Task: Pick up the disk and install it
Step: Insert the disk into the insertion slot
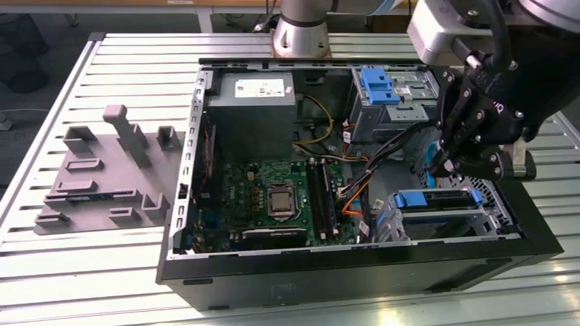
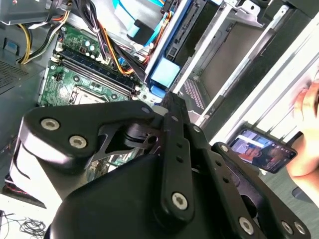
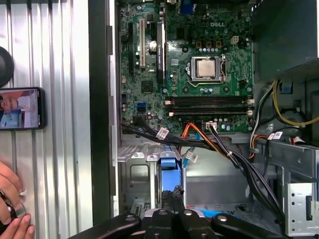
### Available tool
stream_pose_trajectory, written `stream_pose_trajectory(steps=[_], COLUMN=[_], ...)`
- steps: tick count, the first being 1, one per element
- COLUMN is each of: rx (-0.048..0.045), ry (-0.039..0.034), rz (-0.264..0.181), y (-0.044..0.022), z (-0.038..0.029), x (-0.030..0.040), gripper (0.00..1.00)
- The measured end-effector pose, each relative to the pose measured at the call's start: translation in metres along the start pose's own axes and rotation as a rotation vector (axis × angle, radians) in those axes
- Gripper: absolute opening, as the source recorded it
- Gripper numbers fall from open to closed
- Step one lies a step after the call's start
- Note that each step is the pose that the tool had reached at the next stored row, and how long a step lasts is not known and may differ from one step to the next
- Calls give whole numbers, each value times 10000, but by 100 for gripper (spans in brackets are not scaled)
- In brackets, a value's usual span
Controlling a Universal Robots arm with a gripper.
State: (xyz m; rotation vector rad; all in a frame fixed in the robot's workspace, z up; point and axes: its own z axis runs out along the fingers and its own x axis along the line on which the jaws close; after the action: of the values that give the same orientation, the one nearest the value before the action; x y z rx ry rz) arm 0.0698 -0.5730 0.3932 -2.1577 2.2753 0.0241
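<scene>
I see the gripper (image 1: 446, 166) low over the open case (image 1: 363, 266), at the end nearest the exterior view's right, its black fingers (image 3: 173, 195) pressed together with no gap I can make out. The disk (image 1: 435, 199) sits in its blue carrier inside the metal cage (image 1: 426, 227) in that corner of the case, its blue front edge facing up, and the fingertips hang just above it. In the first wrist view they end right at the carrier's blue strip, but I cannot tell whether they touch it. A bundle of cables (image 3: 224, 149) runs between the cage and the board (image 1: 272, 197). A second blue bracket (image 1: 378, 84) stands in the far bay near the arm's base. On the table (image 1: 118, 272), well apart at the exterior view's left, lies the grey fixture (image 1: 100, 176). Beside the case in the first wrist view I see a phone (image 3: 22, 108) with a lit screen and a person's hand (image 3: 11, 209).
</scene>
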Motion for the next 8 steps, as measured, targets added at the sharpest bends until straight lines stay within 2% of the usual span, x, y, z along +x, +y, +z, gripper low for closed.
stream_pose_trajectory(steps=[4,8], rx=[0,0], ry=[-1,1], rz=[0,0], y=[-1,-1], z=[65,68], x=[1,1], gripper=[11,11])
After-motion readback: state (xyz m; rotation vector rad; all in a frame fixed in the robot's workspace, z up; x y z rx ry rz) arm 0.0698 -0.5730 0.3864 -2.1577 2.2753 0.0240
